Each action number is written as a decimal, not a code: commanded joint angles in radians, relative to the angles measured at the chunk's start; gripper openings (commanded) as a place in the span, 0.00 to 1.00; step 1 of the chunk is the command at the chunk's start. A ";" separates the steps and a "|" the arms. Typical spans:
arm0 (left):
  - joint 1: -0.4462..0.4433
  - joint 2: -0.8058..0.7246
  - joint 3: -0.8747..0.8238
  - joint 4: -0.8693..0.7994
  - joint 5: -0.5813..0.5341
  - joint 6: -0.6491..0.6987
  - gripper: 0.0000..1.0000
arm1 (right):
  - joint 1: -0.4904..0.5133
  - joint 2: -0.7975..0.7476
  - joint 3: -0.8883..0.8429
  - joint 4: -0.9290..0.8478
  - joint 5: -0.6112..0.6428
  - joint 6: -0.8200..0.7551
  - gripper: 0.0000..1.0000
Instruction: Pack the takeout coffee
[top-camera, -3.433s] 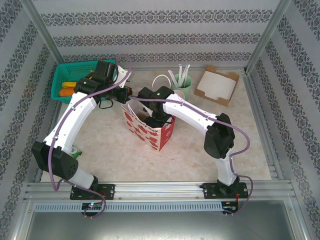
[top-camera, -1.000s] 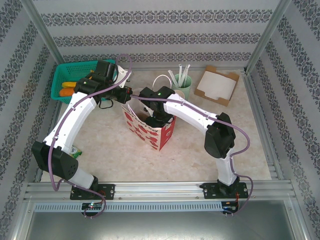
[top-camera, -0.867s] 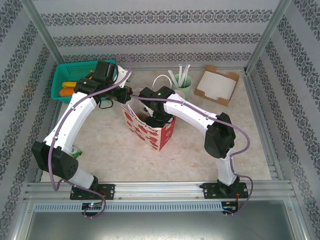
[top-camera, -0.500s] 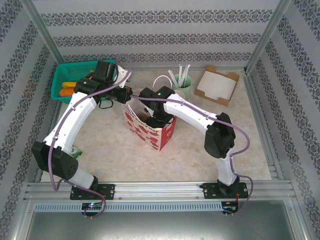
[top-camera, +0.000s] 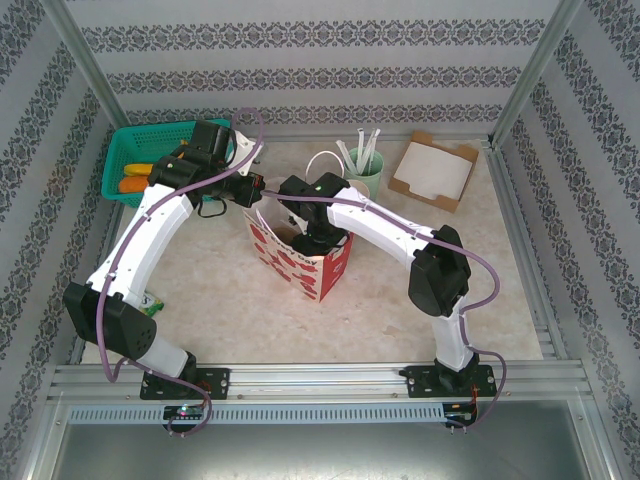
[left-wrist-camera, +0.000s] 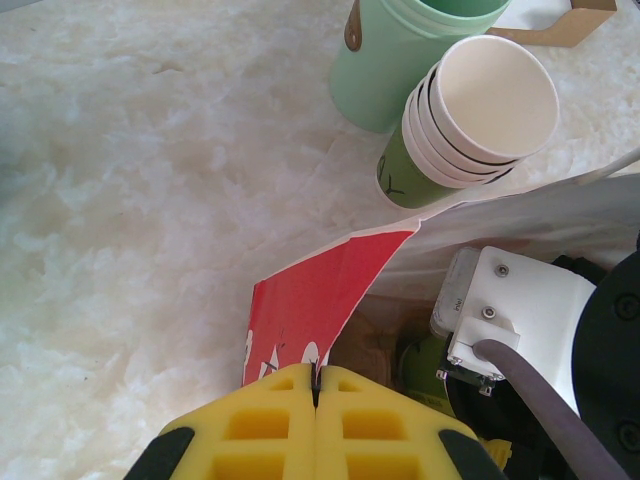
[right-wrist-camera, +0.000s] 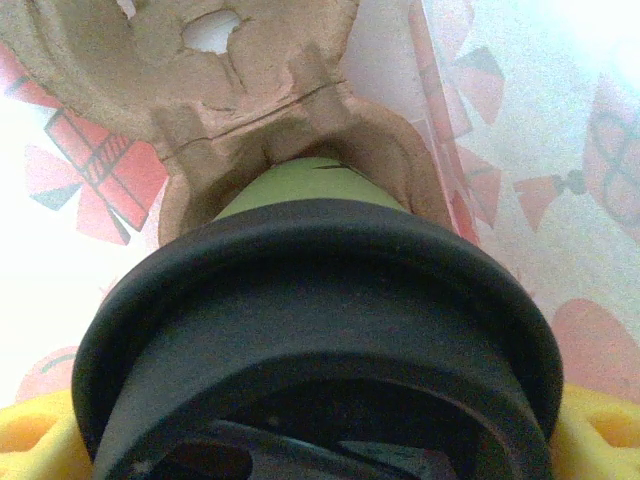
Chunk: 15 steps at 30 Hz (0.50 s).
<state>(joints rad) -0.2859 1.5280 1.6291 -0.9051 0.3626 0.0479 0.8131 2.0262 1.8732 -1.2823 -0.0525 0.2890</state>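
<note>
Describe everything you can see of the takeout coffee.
The takeout coffee is a pale green paper cup capped by a round, matte black plastic lid with a raised rim. In the right wrist view the lid faces the camera, and the cup's lower body sits in a pocket of a brown moulded pulp carrier inside the red-patterned paper bag. The right gripper has yellow pads against both sides of the lid.
</note>
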 joint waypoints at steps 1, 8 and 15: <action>0.007 0.005 0.013 0.014 0.010 0.009 0.00 | -0.017 0.026 -0.010 -0.051 0.022 0.015 0.41; 0.008 0.006 0.012 0.015 0.010 0.009 0.00 | -0.018 0.027 -0.011 -0.043 0.015 0.015 0.41; 0.007 0.004 0.013 0.015 0.007 0.009 0.00 | -0.022 0.040 -0.024 -0.030 0.005 0.011 0.41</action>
<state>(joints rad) -0.2859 1.5280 1.6291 -0.9051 0.3630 0.0479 0.8062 2.0331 1.8732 -1.2819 -0.0593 0.2890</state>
